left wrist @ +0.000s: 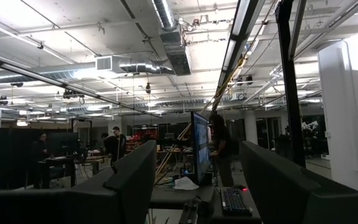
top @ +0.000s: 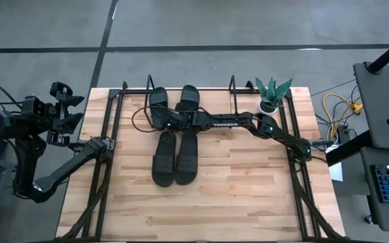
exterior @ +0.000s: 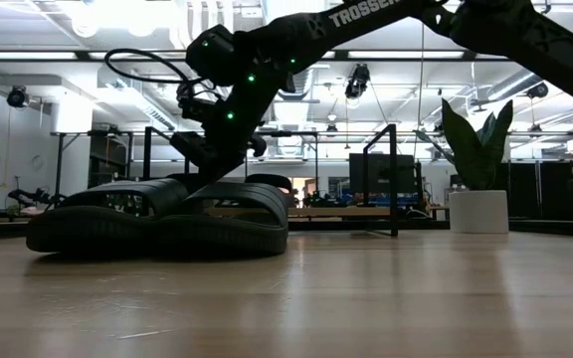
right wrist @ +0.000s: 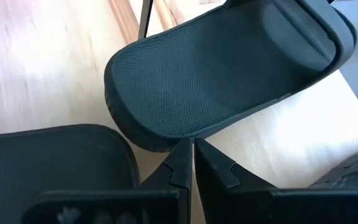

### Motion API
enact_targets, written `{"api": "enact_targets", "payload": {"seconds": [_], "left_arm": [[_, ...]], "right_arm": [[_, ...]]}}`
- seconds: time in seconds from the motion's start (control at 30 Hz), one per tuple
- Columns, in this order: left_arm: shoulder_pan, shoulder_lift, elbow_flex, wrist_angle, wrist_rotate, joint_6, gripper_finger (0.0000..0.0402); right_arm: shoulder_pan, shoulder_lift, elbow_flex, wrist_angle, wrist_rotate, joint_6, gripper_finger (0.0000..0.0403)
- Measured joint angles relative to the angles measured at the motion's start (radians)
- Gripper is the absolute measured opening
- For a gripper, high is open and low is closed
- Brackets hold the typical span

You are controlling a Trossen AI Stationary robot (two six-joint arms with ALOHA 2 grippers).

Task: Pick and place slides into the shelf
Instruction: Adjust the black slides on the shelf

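Observation:
Two black slides (top: 157,104) (top: 189,100) lie side by side on the shelf (top: 211,101) at the table's far edge. Two more slides (top: 164,158) (top: 186,158) rest sole-down on the table in front of it and overlap in the low view (exterior: 157,224). My right gripper (top: 171,125) (right wrist: 188,168) reaches in from the right. It is shut and stands between the left shelf slide's heel (right wrist: 216,81) and the left table slide (right wrist: 42,162). My left gripper (top: 63,108) (left wrist: 197,193) is open, raised beyond the table's left edge and facing the room. My right gripper has its shut fingertips (right wrist: 182,155) right at the rim of the left shelf slide's heel end (right wrist: 166,134), coming at it slanting down from the right. I cannot tell whether they touch the rim.
A potted plant (top: 272,94) (exterior: 476,169) stands at the table's far right corner beside the shelf. Black frame rails (top: 103,169) (top: 296,175) run along the table's left and right sides. Bare wood lies on the near half of the table (top: 201,209).

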Motion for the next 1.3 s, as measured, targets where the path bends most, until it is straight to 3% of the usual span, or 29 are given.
{"api": "enact_targets", "payload": {"seconds": [0.5, 0.9, 1.13, 1.3], "left_arm": [[0.0, 0.0, 0.0, 0.0, 0.0, 0.005, 0.0217], [0.0, 0.0, 0.0, 0.0, 0.0, 0.004, 0.0217], [0.0, 0.0, 0.0, 0.0, 0.0, 0.004, 0.0217], [0.0, 0.0, 0.0, 0.0, 0.002, 0.004, 0.0217]], "right_arm": [[0.014, 0.0, -0.001, 0.021, -0.078, 0.03, 0.0008], [0.03, -0.012, -0.002, 0.043, -0.079, 0.016, 0.0008], [0.029, -0.076, 0.023, 0.014, 0.074, -0.155, 0.0008], [-0.024, -0.094, 0.024, -0.068, 0.106, -0.184, 0.001]]}}
